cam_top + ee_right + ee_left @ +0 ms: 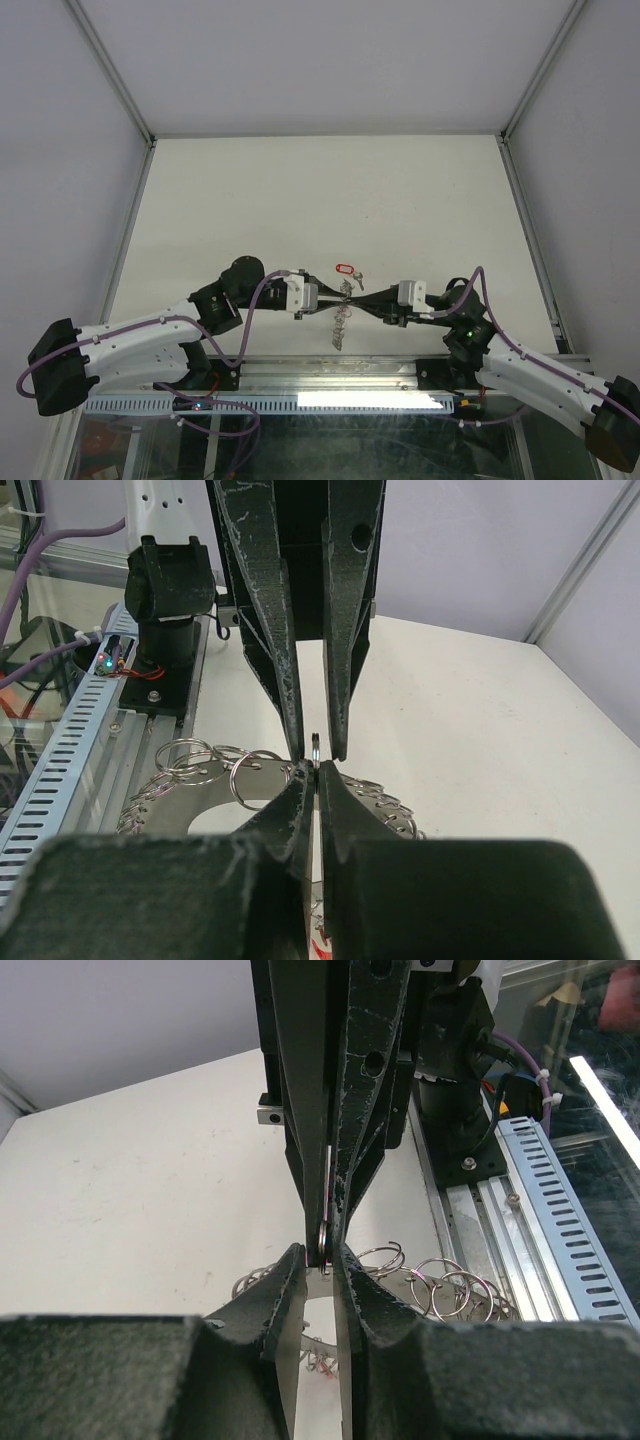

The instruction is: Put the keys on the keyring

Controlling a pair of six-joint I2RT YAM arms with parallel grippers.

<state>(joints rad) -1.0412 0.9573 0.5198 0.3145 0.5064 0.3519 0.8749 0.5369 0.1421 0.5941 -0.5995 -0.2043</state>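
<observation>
Fingers (290, 805) of the right gripper (313, 771) are pressed together on a thin edge of metal. Its lower end is hidden behind their tips, so I cannot tell for certain that it is part of the keyring (190, 770). In the left wrist view the left gripper (322, 1260) has its own fingers (285, 1290) a little apart. The same sliver stands in that gap, and contact with either pad cannot be made out.

From above, the two grippers meet tip to tip over the bench (300, 190), and their dark tips hide the point of grip. The one keyring trails from that point toward 6 o'clock. Whether it hangs or rests on the bench is unclear. Its silver loops are too small and too crowded to count. In the left wrist view four wire loops (440, 1282) show at 3 o'clock of the tips; more show at 9 o'clock.

The one red-tagged key (346, 269) lies on the bench at 12 o'clock of the meeting tips, just beside them and held by neither gripper.
</observation>
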